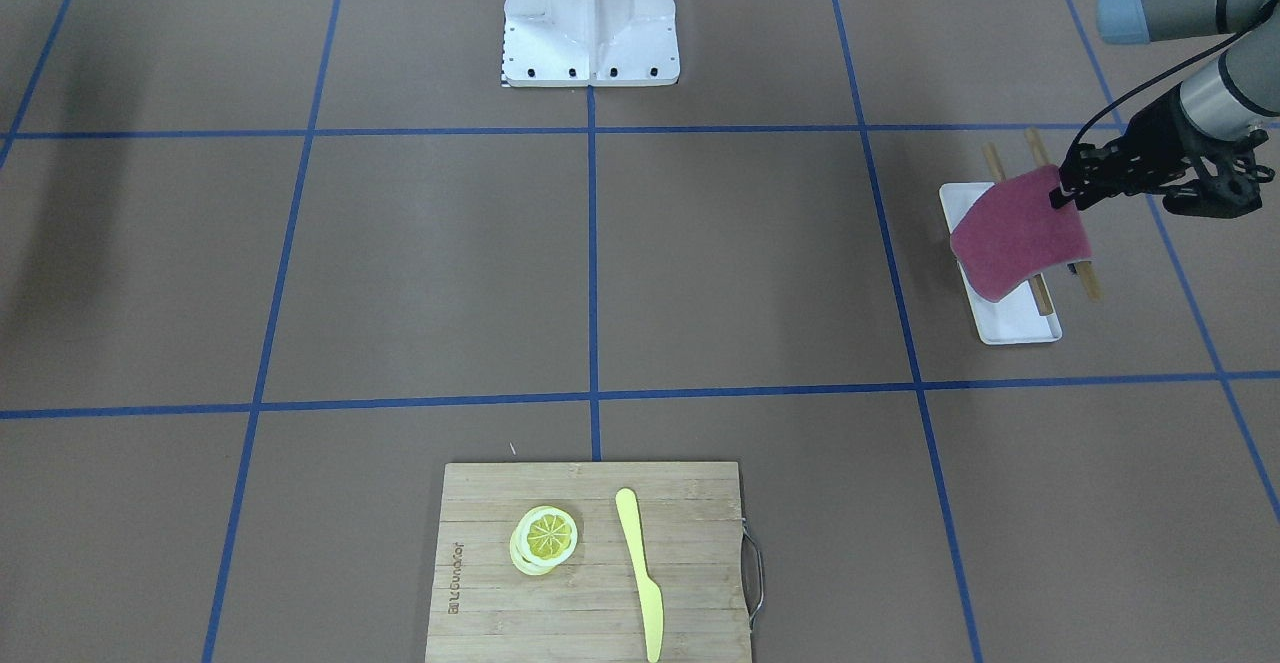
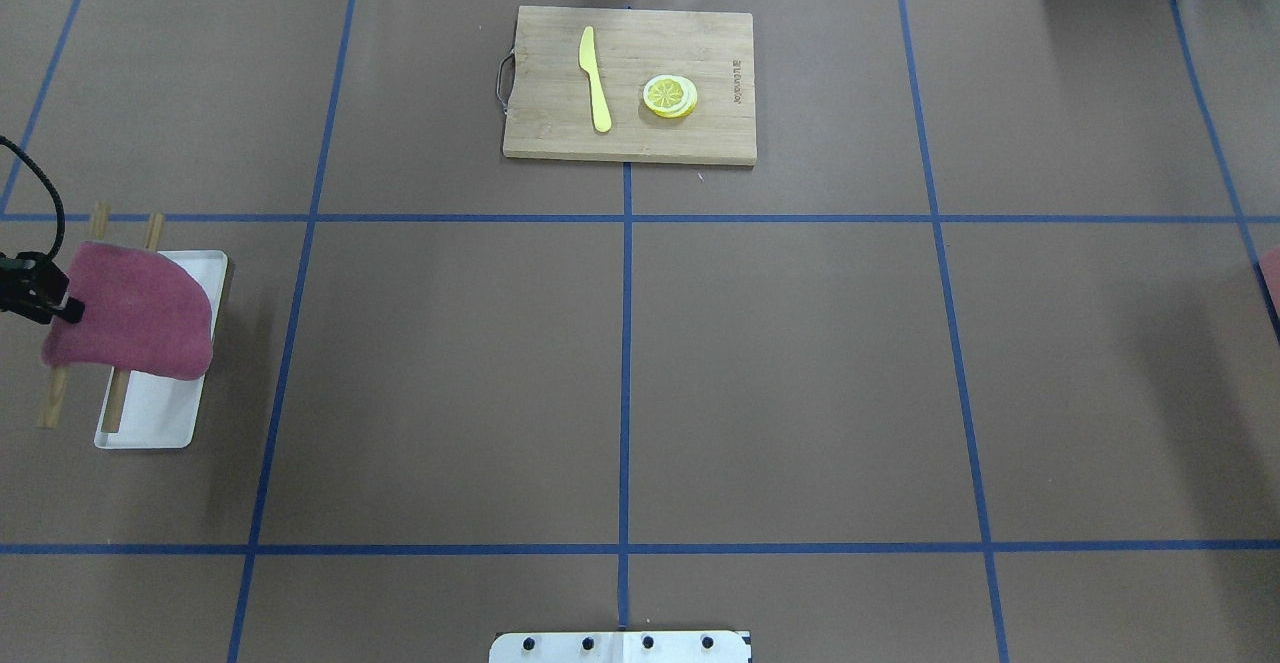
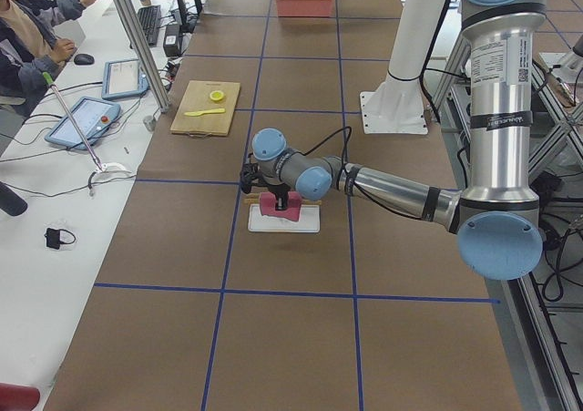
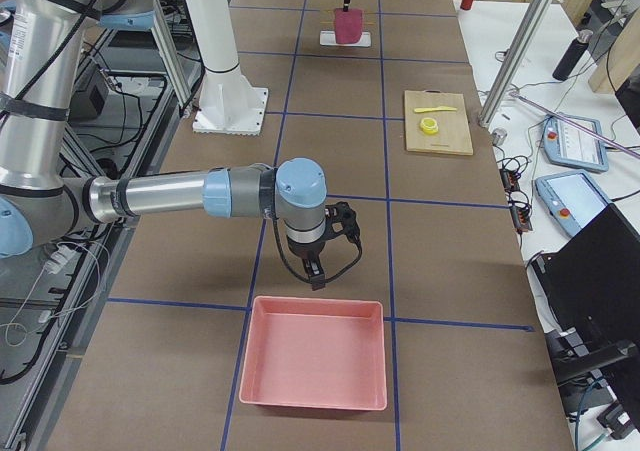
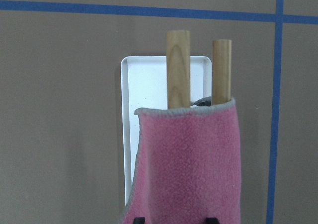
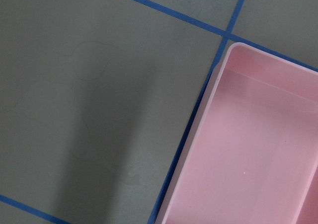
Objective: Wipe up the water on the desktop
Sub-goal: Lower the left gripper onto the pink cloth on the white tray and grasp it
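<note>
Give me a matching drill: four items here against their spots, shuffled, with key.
1 pink cloth
2 yellow knife
3 lemon slices
4 pink bin

A on the cutting board, handle end
B at the left gripper over the white tray
C on the desktop by the right gripper
D on the cutting board, logo end

Pairs: 1-B, 2-A, 3-D, 4-C

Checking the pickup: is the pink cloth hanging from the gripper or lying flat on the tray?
Neither. The left gripper is closing on one edge of the pink cloth, and it droops over the white tray and wooden rods.
</note>
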Tool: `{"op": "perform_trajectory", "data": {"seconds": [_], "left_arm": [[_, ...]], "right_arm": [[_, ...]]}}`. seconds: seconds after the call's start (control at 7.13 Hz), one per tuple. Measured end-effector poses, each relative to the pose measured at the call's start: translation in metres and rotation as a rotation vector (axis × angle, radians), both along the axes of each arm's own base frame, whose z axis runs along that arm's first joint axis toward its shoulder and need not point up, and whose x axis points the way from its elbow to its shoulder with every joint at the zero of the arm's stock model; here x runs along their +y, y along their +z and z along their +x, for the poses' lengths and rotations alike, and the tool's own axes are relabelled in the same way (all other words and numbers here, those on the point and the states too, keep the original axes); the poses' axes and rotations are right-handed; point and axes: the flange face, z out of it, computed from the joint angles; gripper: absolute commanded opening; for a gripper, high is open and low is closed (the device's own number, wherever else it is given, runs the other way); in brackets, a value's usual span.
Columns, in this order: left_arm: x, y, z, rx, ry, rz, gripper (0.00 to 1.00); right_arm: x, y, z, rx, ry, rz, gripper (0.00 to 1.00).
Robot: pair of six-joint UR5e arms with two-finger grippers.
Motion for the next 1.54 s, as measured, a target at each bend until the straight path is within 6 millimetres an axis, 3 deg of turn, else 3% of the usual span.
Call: {"op": "perform_trajectory", "data": {"seconds": [0.56, 0.84, 0.98, 1.12, 1.54], "left_arm": [[-0.004, -0.005, 0.002, 0.004, 0.000, 0.010, 0.00], [-0.006, -0.009, 0.003, 0.008, 0.000, 0.017, 0.22], [-0.006, -0.010, 0.003, 0.009, 0.000, 0.019, 0.21], [-0.006, -0.011, 0.002, 0.010, -0.001, 0.020, 0.00], [-0.005, -0.019, -0.001, 0.018, -0.006, 0.034, 0.00]], "right_arm": [[0.000, -0.001, 0.000, -0.001, 0.000, 0.001, 1.00], [0.000, -0.001, 0.000, -0.001, 0.001, 0.002, 1.00], [0.000, -0.001, 0.000, -0.001, 0.001, 0.003, 1.00], [0.000, -0.001, 0.000, -0.001, 0.001, 0.002, 1.00], [0.000, 0.000, 0.000, -0.001, 0.002, 0.000, 1.00]]}}
